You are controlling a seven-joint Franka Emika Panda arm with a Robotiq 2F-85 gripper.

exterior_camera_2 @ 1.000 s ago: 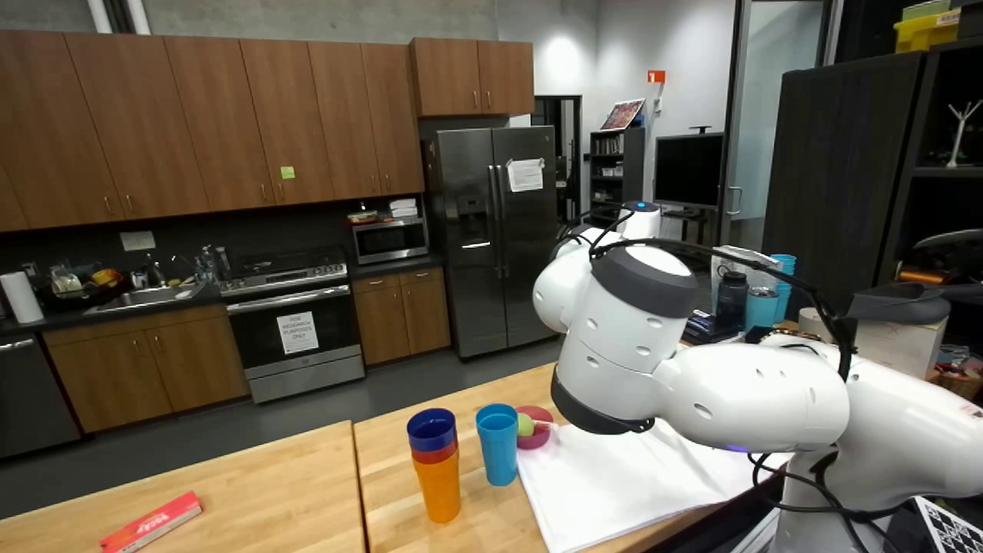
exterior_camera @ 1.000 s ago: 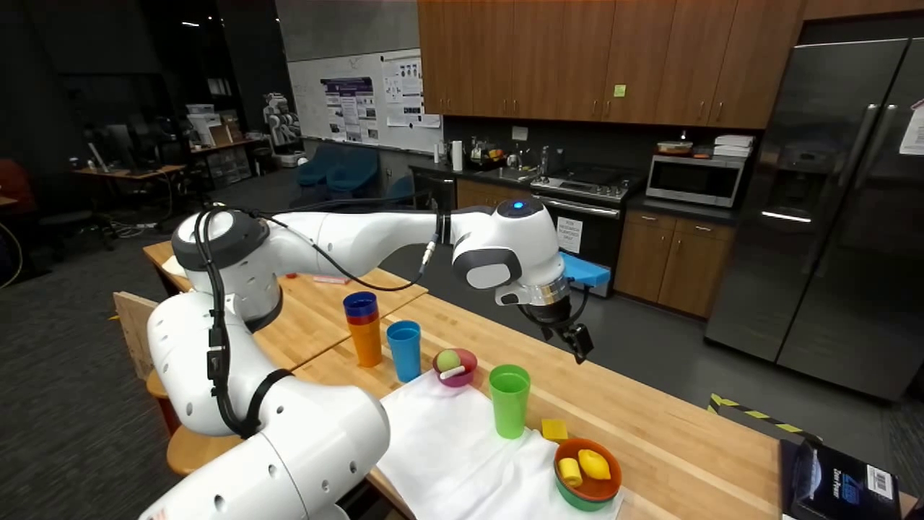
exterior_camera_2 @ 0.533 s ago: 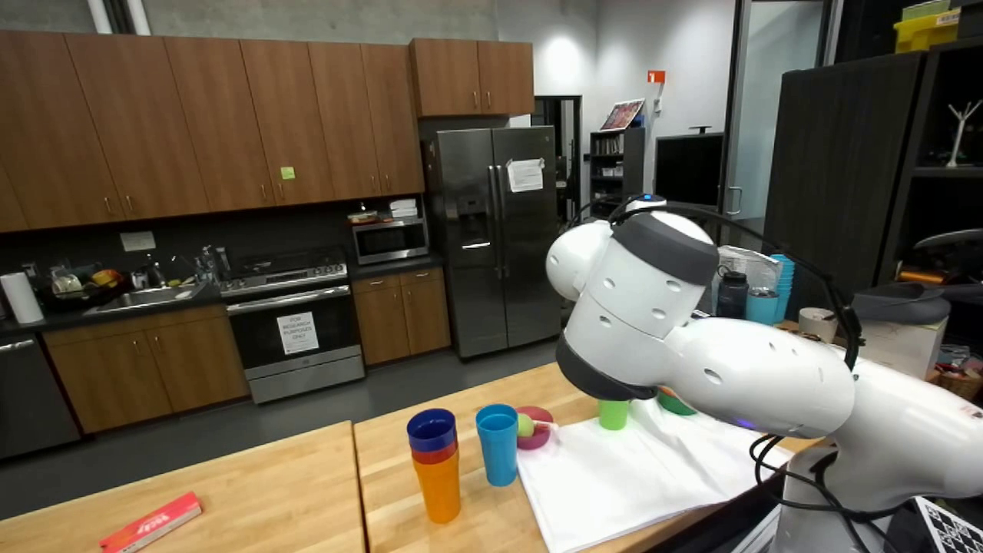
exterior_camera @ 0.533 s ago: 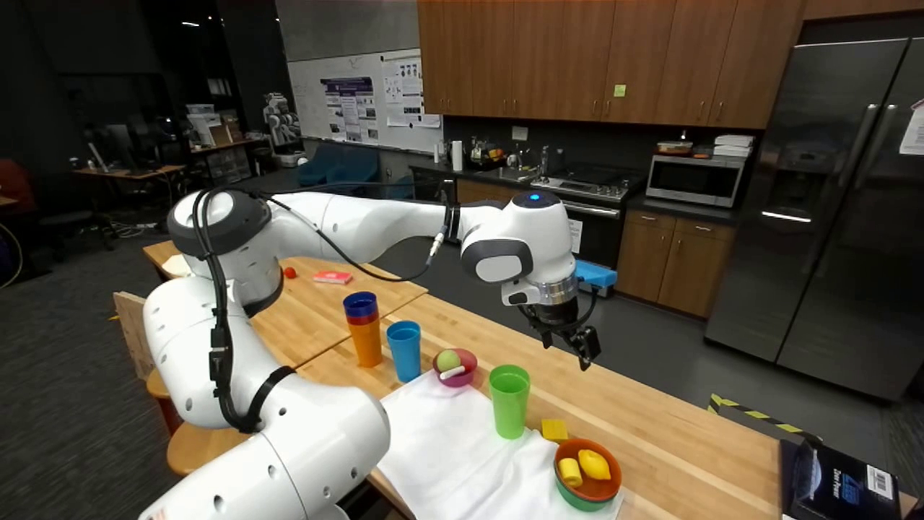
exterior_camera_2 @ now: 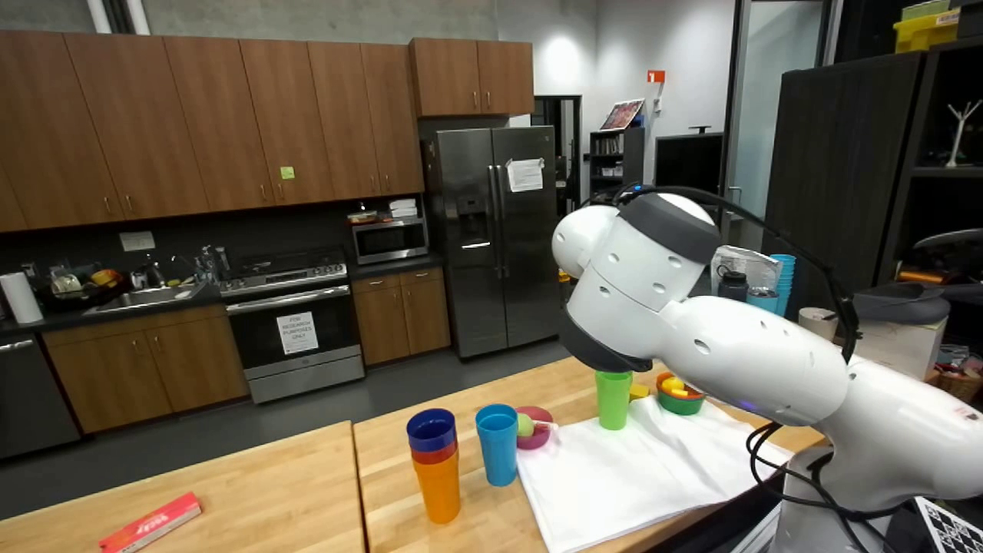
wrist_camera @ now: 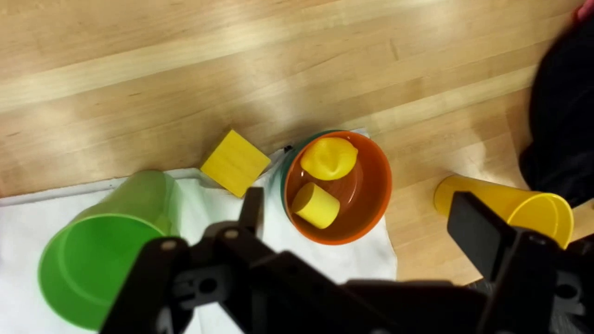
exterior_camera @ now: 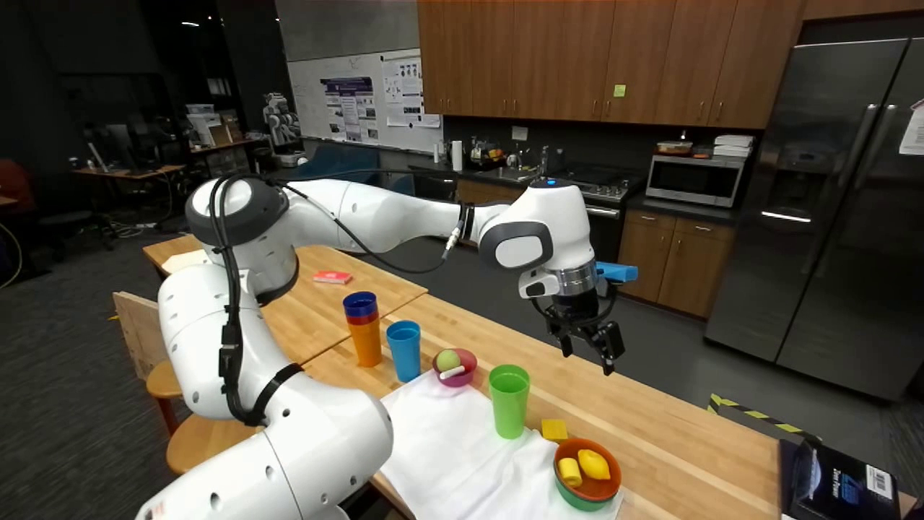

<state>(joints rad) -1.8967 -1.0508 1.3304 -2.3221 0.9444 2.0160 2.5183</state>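
Orange round bowl (wrist_camera: 361,212): sits nested in a green round bowl (exterior_camera_2: 680,405) on white cloth (exterior_camera: 451,437), holds a yellow lemon-shaped piece (wrist_camera: 329,157) and a yellow cylinder (wrist_camera: 319,208). Just beside the orange bowl: yellow square block (wrist_camera: 235,163). Higher than the orange bowl, well apart: black tool (exterior_camera: 587,359), jaws spread wide.

Wrist view shows 2 cups (wrist_camera: 93,260) (lower left, lower right), 2 bowls (wrist_camera: 366,204), 1 lemon (wrist_camera: 330,158), 1 yellow cylinder (wrist_camera: 320,207), 1 yellow block (wrist_camera: 235,163), 1 white cloth (wrist_camera: 357,260).
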